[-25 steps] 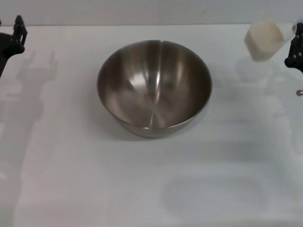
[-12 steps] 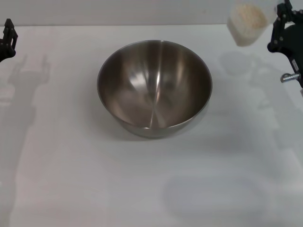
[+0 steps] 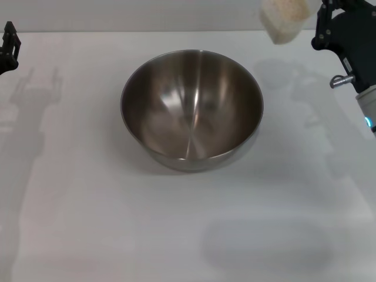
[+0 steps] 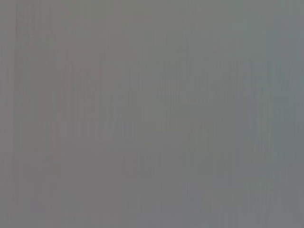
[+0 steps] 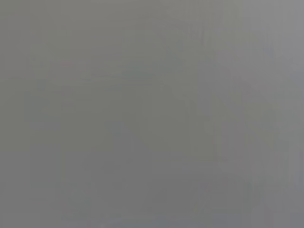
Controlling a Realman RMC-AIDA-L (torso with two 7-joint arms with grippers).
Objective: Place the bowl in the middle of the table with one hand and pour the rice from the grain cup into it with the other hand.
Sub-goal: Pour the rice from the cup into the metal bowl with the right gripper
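The steel bowl (image 3: 191, 108) stands empty in the middle of the white table (image 3: 117, 223). My right gripper (image 3: 322, 20) is at the far right, above the table, shut on the handle side of the clear grain cup (image 3: 284, 19). The cup is full of pale rice (image 3: 286, 8) and hangs in the air beyond the bowl's far right rim, partly cut off by the frame's top edge. My left gripper (image 3: 8, 44) sits at the far left edge, away from the bowl. Both wrist views show only flat grey.
The table's far edge runs along the top of the head view (image 3: 147, 30). Arm shadows lie on the table at left (image 3: 29, 117) and at right (image 3: 317, 117).
My right gripper has carried the grain cup up and leftward, toward the bowl. My left gripper drew back to the left edge and has held still since.
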